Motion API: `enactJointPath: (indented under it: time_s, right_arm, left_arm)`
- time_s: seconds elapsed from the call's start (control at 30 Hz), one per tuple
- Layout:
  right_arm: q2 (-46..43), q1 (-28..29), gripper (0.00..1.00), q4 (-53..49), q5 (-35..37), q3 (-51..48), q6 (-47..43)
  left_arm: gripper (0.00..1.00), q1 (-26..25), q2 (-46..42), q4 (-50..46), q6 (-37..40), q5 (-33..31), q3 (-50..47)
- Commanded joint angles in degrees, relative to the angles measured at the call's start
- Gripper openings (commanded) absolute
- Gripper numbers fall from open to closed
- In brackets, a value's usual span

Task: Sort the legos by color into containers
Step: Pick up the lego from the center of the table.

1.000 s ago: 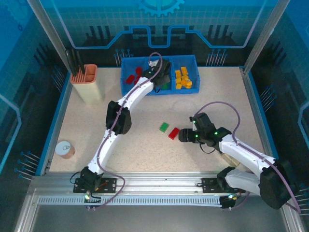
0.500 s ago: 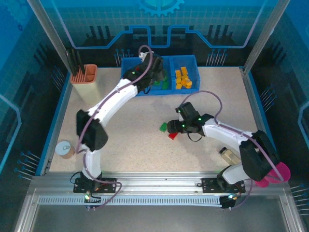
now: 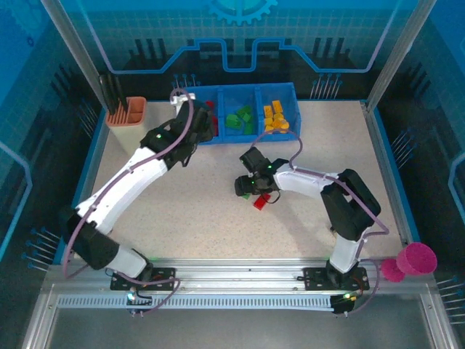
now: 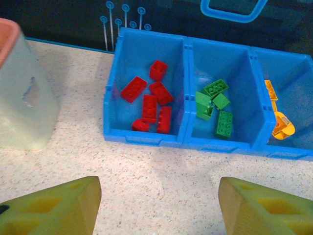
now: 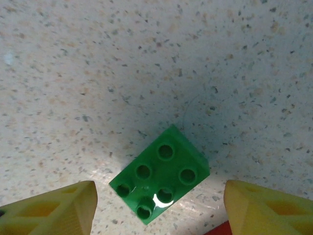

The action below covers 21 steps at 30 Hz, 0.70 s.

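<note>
Two claws are mine here, and neither grips anything. Far left on the table [image 3: 218, 233] stands the peach slotted holder [image 3: 127, 113]. Right of it, my left claw [image 4: 157, 188] hovers on the near side of the blue bin [image 4: 146, 138], facing its left and middle compartments, jaws wide and empty over bare tabletop. In the bin, the left compartment holds red legos [image 4: 151, 103], the middle one green legos [image 4: 215, 105], and the right one orange-yellow legos [image 4: 279, 125]. Further right and nearer, at mid-table, my right claw [image 5: 159, 196] hangs low over a loose green lego [image 5: 161, 182] lying studs up. The brick sits between my wide-set fingers [image 5: 54, 208] and touches neither. A red lego [image 3: 261, 201] lies just beside it, on its near right. A pink cup [image 3: 415, 258] shows at the near right.
</note>
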Motion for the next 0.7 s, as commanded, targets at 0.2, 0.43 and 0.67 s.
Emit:
enactJointPath:
  time_s: [0.2, 0.43, 0.67]
  right_arm:
    - [6.29, 1.84, 0.71, -3.79, 2.6, 5.22, 5.72]
    - [10.96, 1.9, 0.67, -4.47, 2.86, 8.57, 7.86]
    - [13.72, 2.8, 0.47, -5.55, 2.46, 10.01, 7.87]
  left_arm:
    - [0.7, 0.3, -10.76, 2.28, 4.15, -4.56, -7.89]
    - [0.7, 0.34, -11.32, 3.25, 4.29, -2.66, -9.48]
    - [0.7, 0.28, -11.4, 3.16, 5.11, -0.67, -10.16]
